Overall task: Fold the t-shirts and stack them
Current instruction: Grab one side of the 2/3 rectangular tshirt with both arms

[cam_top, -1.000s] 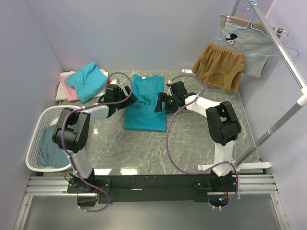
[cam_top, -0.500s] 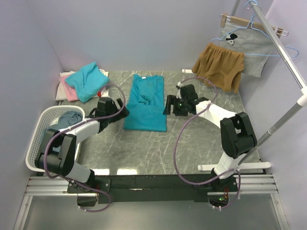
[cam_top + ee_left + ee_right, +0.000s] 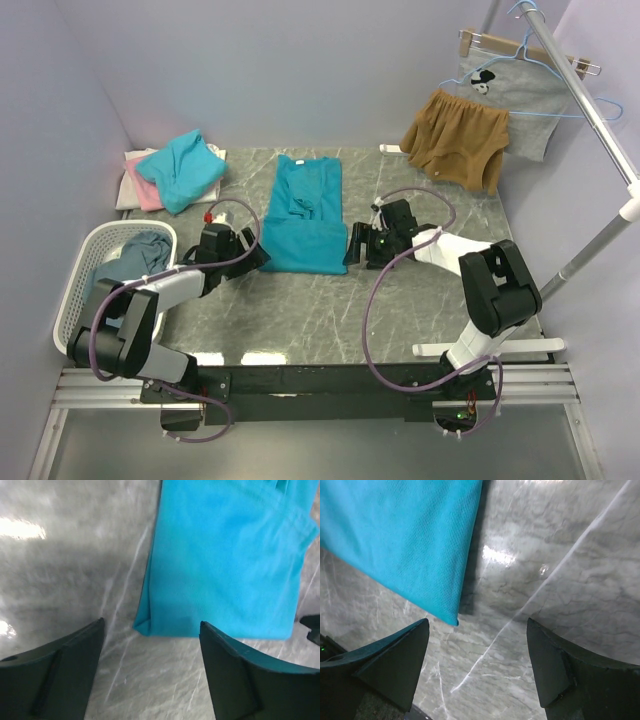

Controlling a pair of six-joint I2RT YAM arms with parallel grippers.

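Teal t-shirt [image 3: 303, 215], left tool [image 3: 258, 257], right tool [image 3: 351, 250] flanking hem

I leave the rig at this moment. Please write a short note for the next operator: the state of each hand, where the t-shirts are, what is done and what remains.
Left hand: open, empty, low at the near left corner of the long teal t-shirt.
Right hand: open, empty, at its near right corner.
Done: that shirt lies on the table with its sides folded in and its lower part folded up over the middle. A second teal t-shirt tops the pile at the far left, over a pink t-shirt.
Left: fold the shirt on the table crosswise again and add it to the pile. Then take the slate-blue t-shirt from the white basket.
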